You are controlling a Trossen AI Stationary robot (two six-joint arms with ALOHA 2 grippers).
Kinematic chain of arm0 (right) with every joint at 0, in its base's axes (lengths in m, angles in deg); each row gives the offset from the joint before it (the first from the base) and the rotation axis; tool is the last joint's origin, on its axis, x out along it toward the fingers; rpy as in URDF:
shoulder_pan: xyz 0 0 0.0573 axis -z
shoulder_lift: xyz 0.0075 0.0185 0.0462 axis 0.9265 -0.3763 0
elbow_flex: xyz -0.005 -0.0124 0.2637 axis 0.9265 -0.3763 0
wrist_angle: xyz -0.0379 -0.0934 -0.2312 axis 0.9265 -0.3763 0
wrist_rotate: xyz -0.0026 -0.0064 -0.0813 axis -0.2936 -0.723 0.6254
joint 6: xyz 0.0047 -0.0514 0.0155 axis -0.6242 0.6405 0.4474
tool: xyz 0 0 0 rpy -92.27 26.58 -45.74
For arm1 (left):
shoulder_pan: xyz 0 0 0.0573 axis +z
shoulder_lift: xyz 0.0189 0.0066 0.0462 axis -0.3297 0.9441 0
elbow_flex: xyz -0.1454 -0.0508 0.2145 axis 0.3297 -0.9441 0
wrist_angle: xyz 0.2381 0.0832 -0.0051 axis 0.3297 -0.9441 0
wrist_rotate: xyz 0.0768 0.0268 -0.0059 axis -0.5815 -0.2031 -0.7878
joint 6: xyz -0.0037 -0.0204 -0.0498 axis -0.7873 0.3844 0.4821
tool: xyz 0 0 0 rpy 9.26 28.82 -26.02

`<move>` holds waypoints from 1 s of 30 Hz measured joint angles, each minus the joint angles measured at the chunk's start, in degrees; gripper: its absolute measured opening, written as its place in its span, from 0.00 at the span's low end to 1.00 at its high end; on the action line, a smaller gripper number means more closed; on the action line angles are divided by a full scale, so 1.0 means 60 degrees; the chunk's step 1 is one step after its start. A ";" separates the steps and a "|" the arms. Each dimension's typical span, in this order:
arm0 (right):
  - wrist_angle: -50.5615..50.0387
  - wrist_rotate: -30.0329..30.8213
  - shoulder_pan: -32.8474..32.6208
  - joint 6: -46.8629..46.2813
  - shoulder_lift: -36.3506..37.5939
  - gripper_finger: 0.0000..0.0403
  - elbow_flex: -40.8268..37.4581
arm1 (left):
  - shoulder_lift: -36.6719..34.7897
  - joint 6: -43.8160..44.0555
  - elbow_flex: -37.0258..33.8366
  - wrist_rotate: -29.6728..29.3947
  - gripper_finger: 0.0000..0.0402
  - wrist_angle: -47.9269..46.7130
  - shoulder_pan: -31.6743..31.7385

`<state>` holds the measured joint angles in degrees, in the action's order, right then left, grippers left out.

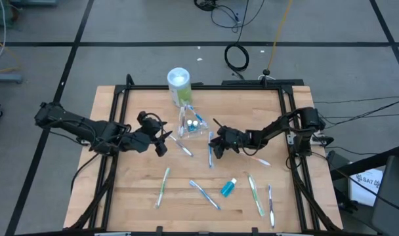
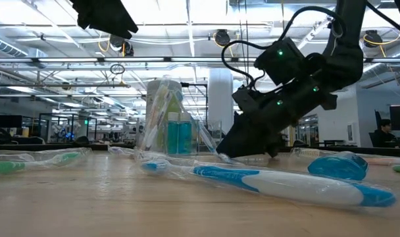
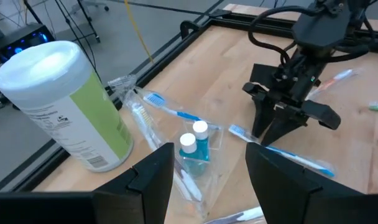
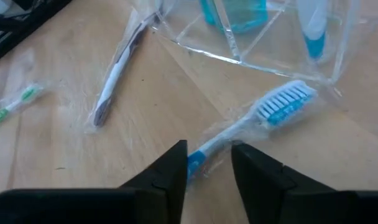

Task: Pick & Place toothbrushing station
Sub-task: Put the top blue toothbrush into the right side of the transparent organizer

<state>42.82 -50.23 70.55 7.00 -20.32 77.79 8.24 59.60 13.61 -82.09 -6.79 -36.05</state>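
Observation:
A clear plastic container (image 1: 193,124) holds two teal white-capped tubes (image 3: 198,149) and some brushes; it stands on the table near the middle. A blue-and-white wrapped toothbrush (image 1: 210,156) lies flat just right of it. My right gripper (image 1: 214,147) slants down over this brush, narrowly open, one fingertip on each side of the handle (image 4: 198,160). The brush's head (image 4: 282,102) points toward the container (image 4: 270,37). My left gripper (image 1: 161,143) is open and empty, above the table left of the container, which also shows in its wrist view (image 3: 195,162). My right gripper comes at the toothbrush from above, slanting from the table's right, with its fingers across the handle near the neck (image 4: 204,152). The brush lies flat on the table. I cannot tell whether the fingertips (image 4: 179,155) touch the handle or its wrapper.
A taller green-and-white canister (image 1: 178,85) stands behind the container. Several wrapped toothbrushes lie loose on the near half of the table (image 1: 163,185) (image 1: 205,195) (image 1: 254,193), with a third teal tube (image 1: 228,188) among them. A black frame (image 1: 288,118) edges the table.

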 joint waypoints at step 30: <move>0.6283 0.2219 -0.0395 0.5871 0.1231 0.00 0.0089 | 0.0000 -0.0692 0.0000 0.0011 0.52 0.0020 0.0000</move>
<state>80.52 -36.92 68.18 42.23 -12.93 78.32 8.24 55.44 13.61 -82.03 -6.68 -36.05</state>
